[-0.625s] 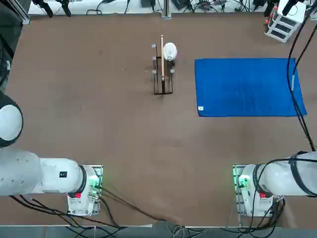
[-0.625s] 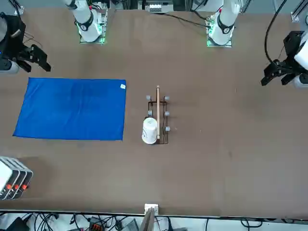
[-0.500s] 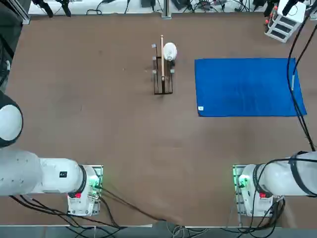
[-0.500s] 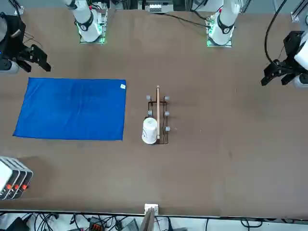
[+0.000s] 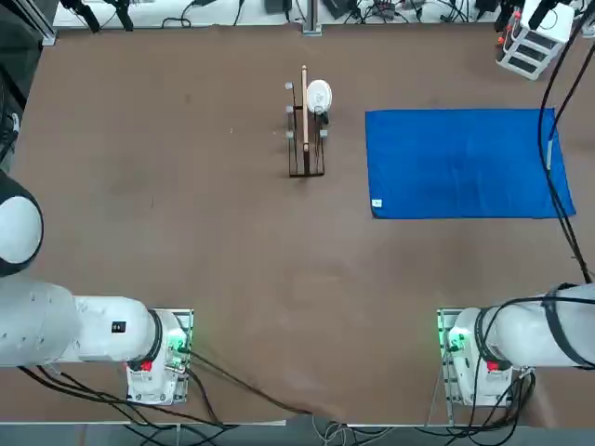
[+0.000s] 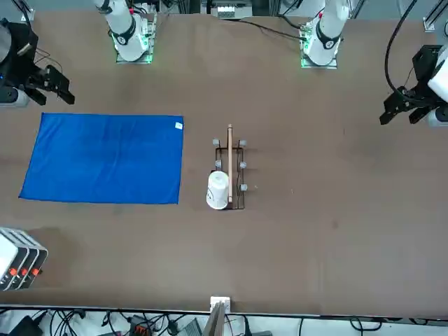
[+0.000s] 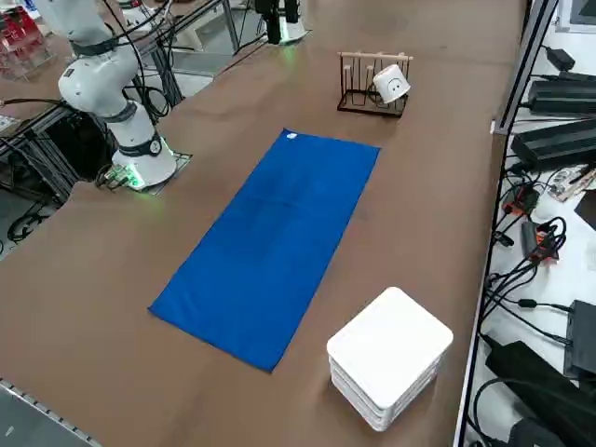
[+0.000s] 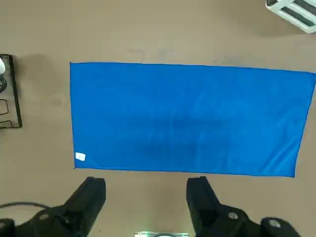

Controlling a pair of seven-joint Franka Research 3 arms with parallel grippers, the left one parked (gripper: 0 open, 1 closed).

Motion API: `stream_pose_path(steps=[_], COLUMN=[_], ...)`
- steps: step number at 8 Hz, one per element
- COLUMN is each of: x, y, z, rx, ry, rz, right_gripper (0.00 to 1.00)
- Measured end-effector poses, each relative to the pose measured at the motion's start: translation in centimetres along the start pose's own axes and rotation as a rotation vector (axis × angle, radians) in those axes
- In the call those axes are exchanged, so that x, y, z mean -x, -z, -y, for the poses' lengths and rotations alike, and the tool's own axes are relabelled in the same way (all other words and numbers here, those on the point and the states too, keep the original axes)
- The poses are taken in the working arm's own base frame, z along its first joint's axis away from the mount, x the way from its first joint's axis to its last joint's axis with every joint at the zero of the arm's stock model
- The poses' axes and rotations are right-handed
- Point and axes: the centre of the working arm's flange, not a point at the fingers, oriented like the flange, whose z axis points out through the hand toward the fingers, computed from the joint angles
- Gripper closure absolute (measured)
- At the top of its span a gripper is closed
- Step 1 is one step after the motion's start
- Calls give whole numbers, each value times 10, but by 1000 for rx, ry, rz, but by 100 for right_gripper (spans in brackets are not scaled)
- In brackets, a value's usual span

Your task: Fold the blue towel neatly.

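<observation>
1. Table point(image 5: 232, 260): a brown top that fills every view; the right arm's base point(image 5: 469, 358) is bolted near its near edge, with a green light showing on it.
2. Towel point(image 5: 462, 163): a bright blue rectangle lying spread flat and unfolded on the right half of the table, out in front of the right arm's base. Its long sides run across the table. In the top view its far right end passes under hanging black cables. No fold or crease shows.
3. Box point(image 7: 389, 356): a white, layered block on the table just past the towel's far long edge, by its outer end, near the far right corner; it does not touch the cloth.
4. Right gripper point(image 8: 148, 195): it hangs above the table, pointing down, on the robot's side of the towel's near long edge. The two black fingers point(image 8: 94, 192) stand wide apart with nothing between them, released. It touches nothing.
5. Rack point(image 5: 305, 130): a small wooden peg stand near the table's middle, left of the towel and clear of it.
6. Cup point(image 5: 319, 95): white, sitting on the rack at its far end.
7. Tag point(image 5: 376, 203): a small white label at the towel's near corner on the rack side.
</observation>
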Motion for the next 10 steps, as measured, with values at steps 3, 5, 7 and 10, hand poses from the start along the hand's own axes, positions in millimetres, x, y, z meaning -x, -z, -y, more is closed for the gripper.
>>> stream_pose_path(steps=[3, 5, 7, 10], x=[1, 4, -1, -2], y=[-6, -16, -35, -115], z=[22, 40, -12, -163], rx=[-1, 4, 4, -17], ry=[40, 74, -23, -289], rz=[19, 43, 76, 59], right_gripper=[0, 0, 1, 1])
